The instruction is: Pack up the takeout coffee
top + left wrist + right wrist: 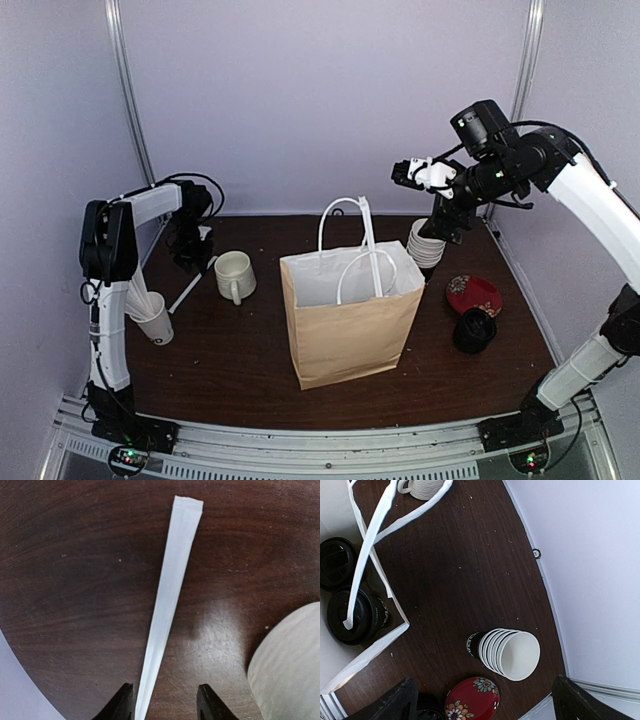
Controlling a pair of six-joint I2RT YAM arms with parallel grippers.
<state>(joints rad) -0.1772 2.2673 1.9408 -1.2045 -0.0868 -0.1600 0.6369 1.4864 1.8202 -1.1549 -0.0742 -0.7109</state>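
Table (240, 372) holds bag (350, 335) with two lidded cups (355, 615)

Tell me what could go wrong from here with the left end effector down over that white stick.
1. The flat white stick lies flush on the table; the left end effector straddling it may scrape the wood or miss the pinch.
2. The white mug sits close beside it; a sideways move could knock it.
3. White handles droop across the paper bag's opening above the lidded black cups; a drop could snag.
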